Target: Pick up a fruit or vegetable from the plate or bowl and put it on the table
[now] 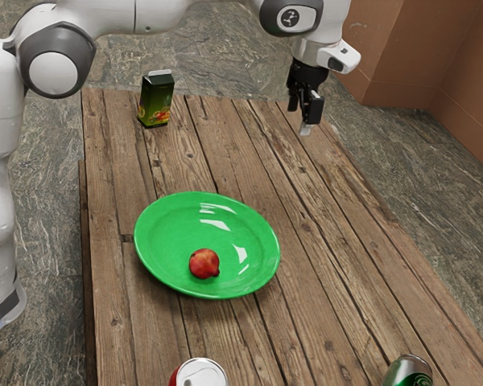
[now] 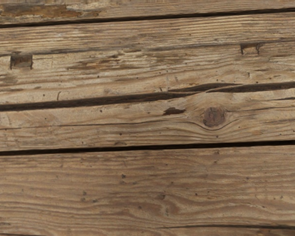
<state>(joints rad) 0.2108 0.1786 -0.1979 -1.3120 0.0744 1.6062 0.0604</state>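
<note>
Near the table's (image 1: 113,281) far-left corner in the exterior view stands a dark green carton (image 1: 155,103) with red and yellow fruit artwork — its lettering too small to read. The green plate (image 1: 165,221) lies nearer the left edge than the right, its rim circling the red fruit (image 1: 204,263). A red-sided can (image 1: 201,373) stands nearer the camera. The gripper (image 1: 306,125) hangs by the far-right corner — wide or narrow, I cannot tell. Rightmost is a silver-topped green can (image 1: 408,372).
</note>
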